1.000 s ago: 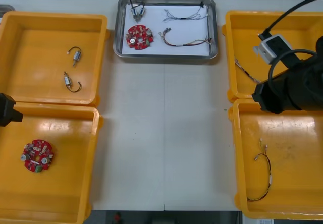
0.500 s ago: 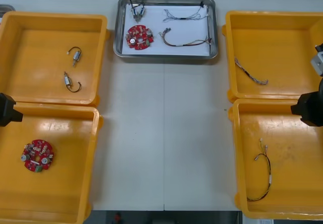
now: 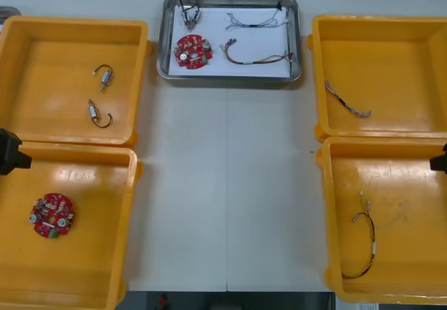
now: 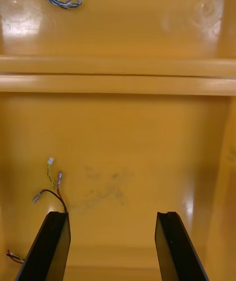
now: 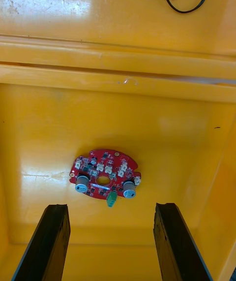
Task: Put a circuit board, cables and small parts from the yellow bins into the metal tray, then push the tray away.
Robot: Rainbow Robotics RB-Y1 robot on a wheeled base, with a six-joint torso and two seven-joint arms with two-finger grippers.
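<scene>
Tray [image 3: 297, 45] was found at the table's [image 3: 230, 184] far edge, loaded: circuit board [image 3: 193, 50] at its left, cables [image 3: 255, 55] at its right, small metal part [image 3: 190, 15] in its far-left corner. Left gripper [image 5: 112, 207] and right gripper [image 4: 113, 214] were held wide open, empty, over the near bins [image 3: 136, 158]. Push judged done; only parking likely needed.

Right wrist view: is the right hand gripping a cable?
No, the right hand has its fingers apart with bare yellow bin floor between them, and the cable lies loose beside one finger.
</scene>
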